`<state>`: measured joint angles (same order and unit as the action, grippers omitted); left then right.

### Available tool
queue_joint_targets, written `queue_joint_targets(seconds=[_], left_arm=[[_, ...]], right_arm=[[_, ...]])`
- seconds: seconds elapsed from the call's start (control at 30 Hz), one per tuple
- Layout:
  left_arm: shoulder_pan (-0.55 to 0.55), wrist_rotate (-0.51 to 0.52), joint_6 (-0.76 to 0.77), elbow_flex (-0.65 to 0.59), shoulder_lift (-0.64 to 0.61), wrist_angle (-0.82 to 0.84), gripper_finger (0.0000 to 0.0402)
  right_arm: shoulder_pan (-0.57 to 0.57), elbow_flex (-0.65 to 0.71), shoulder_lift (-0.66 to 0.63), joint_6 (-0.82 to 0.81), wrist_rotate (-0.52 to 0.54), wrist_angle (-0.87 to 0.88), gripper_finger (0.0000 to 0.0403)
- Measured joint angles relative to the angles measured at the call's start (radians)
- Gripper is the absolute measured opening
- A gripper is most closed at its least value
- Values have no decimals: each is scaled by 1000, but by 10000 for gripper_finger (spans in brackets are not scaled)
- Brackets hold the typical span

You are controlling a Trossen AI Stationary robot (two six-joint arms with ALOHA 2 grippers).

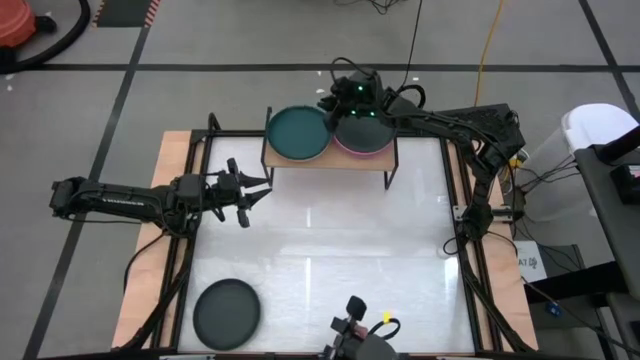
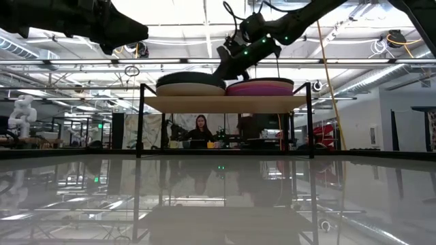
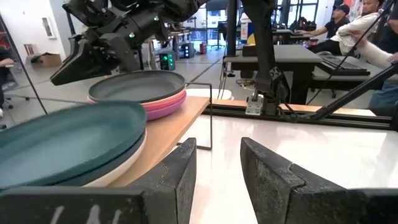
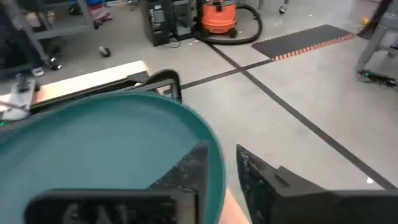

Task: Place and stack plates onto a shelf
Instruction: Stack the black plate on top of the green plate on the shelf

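The light-wood shelf [image 1: 330, 165] stands at the table's far middle and carries two stacks. The left stack has a teal plate [image 1: 297, 133] on top, over a beige one [image 3: 127, 163]. The right stack has a dark grey plate [image 3: 138, 86] over pink and magenta ones [image 2: 260, 87]. A black plate [image 1: 227, 312] lies flat on the table's near left. My right gripper [image 1: 335, 105] hovers at the shelf's far edge between the stacks, open, one finger on each side of the teal plate's rim [image 4: 219, 155]. My left gripper [image 1: 255, 192] is open, just left of the shelf's near corner. My right gripper [image 4: 222, 152] comes slanting down from the right, with one finger over the teal plate's inside and the other outside its far right rim. I cannot tell whether the fingers touch the rim. The plate lies flat on its stack.
Black metal rails [image 1: 190, 230] and wooden strips run along the table's left and right sides. A small camera mount [image 1: 360, 335] sits at the near edge. Open white tabletop [image 1: 330, 240] lies between shelf and near edge. People sit in the room beyond the table.
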<state>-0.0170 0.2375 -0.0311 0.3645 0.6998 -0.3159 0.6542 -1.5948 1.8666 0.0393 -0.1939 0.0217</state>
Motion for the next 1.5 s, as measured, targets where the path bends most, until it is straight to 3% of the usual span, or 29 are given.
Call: queue_joint_targets(seconds=[0.2, 0.4, 0.53, 0.67, 0.83, 0.97, 1.13, 1.5], left_arm=[[0, 0, 22, 0, 0, 17, 131], [23, 2, 125, 0, 8, 106, 131], [67, 1, 183, 20, 43, 220, 131], [96, -34, 245, 146, 105, 480, 131], [119, -190, 278, 351, 239, 831, 131], [158, -386, 224, 433, 356, 977, 131], [249, -498, 198, 431, 479, 1007, 131], [411, -500, 286, 427, 680, 1002, 131]], right_arm=[[-11, 1, -72, 19, -109, 21, 120], [-49, 52, -254, 96, -150, 177, 129], [-123, 234, -430, 141, -152, 164, 129], [-205, 470, -614, 164, -151, 41, 129], [-279, 749, -820, 68, -150, -230, 129], [-331, 926, -931, 9, -150, -411, 129], [-377, 1067, -1003, -34, -146, -547, 129], [-415, 1120, -1019, -54, -144, -577, 129]])
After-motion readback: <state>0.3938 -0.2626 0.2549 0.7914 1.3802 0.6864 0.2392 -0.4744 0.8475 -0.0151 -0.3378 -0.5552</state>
